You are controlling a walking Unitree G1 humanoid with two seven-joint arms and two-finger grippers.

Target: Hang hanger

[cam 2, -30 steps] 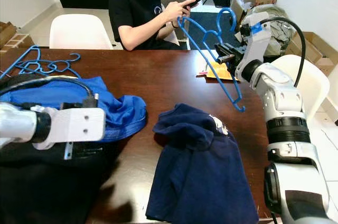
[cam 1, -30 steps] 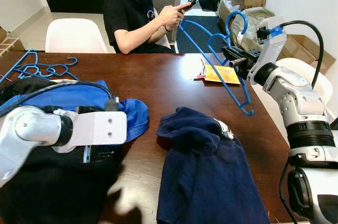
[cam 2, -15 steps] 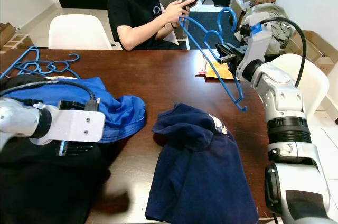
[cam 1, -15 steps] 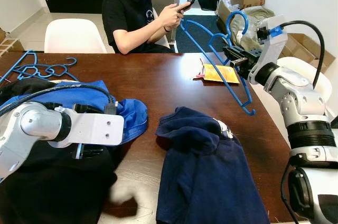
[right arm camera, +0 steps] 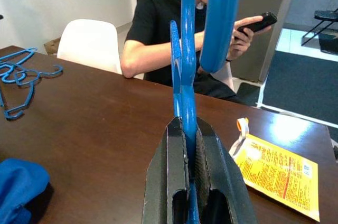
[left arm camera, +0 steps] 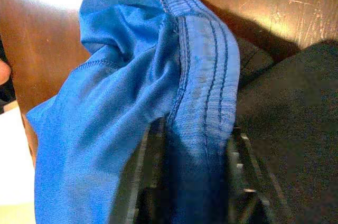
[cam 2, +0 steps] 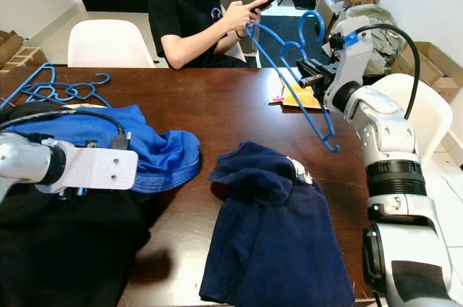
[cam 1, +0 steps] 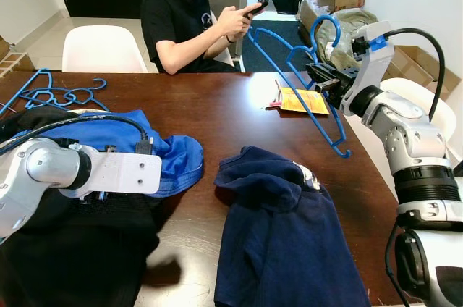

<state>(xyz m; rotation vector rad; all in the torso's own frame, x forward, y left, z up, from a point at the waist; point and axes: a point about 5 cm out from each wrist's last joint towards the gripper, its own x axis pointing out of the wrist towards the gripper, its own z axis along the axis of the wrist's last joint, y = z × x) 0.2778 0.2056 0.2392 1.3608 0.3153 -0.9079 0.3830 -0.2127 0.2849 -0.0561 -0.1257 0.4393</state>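
Right hand (right arm camera: 186, 145) clamped on blue hanger (cam 1: 304, 86), held up over the surface's (cam 1: 217, 115) far right edge; nothing hung yet, no rail visible. Left hand (left arm camera: 185, 182) sits in the blue shirt (cam 1: 116, 140), its fingers open around the fabric. Versus a second ago: hanger barely shifted, left arm lower.

On the table (cam 1: 217, 115), a shirt (cam 1: 286, 234) lay right of a cloth pile (cam 1: 87, 177), spare hangers (cam 1: 51, 93) far left, a person (cam 1: 192, 21) seated behind.
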